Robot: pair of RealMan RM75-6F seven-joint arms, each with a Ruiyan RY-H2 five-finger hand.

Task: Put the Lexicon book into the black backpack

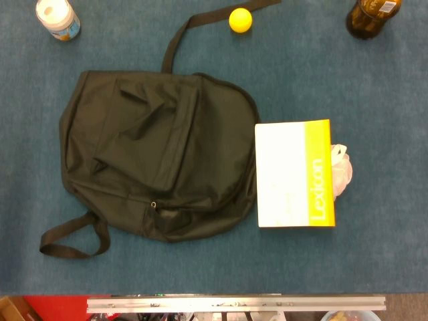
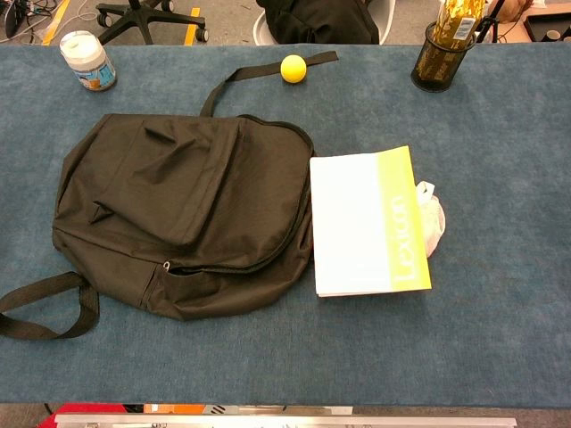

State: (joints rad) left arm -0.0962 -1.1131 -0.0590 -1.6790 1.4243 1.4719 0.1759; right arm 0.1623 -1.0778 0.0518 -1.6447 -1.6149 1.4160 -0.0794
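Nothing begun: Lexicon book (image 1: 295,174) outside the black backpack (image 1: 155,155), flat on the counter (image 1: 374,93).

Lying closed just right of the bag, left edge touching or tucked against the bag's rim, partly over a small white bag (image 1: 341,171) at its right side. Backpack flat, zip open round the right side (pull visible toward the near edge), so lifting and inserting both left to do. Neither left hand nor right hand in either view; impossible to say whether released or clenched. Plenty of bare cloth toward the near edge and the right edge for reaching in. Along the far edge: white jar (image 1: 57,18) at the left corner, yellow ball (image 1: 241,19) on a strap, dark pen cup (image 2: 442,55) toward the right corner.
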